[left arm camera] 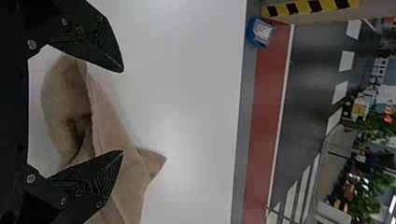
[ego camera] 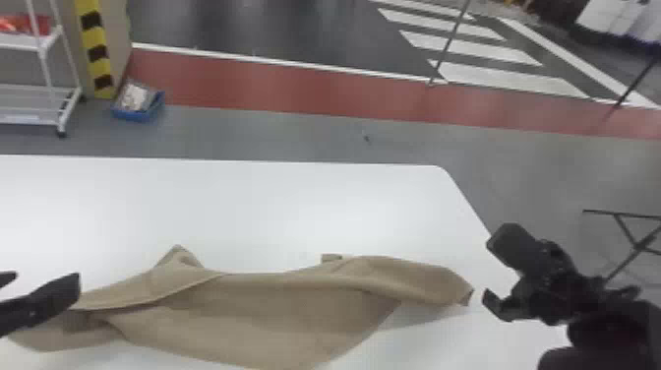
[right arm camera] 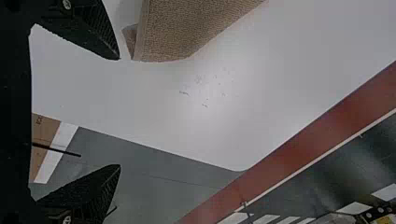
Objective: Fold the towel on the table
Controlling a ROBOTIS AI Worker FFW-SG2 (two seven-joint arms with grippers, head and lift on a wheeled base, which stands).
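Observation:
A brown towel (ego camera: 275,310) lies crumpled and stretched sideways on the white table (ego camera: 236,206), its left part partly folded over. At the left edge of the head view is my left gripper (ego camera: 42,290), above the towel's left end. In the left wrist view, that gripper (left arm camera: 122,111) stands open, the towel (left arm camera: 109,126) beyond its parted fingers. My right gripper (ego camera: 484,270) is just right of the towel's right tip, by the table's right edge. Seen from its own wrist, the right gripper (right arm camera: 120,112) is open, with the towel's corner (right arm camera: 173,32) close to one finger.
Beyond the table, a blue bin (ego camera: 137,110) sits on the floor near a white rack (ego camera: 64,108) and a striped post (ego camera: 96,49). A dark metal frame (ego camera: 634,241) stands at the right, past the table's edge.

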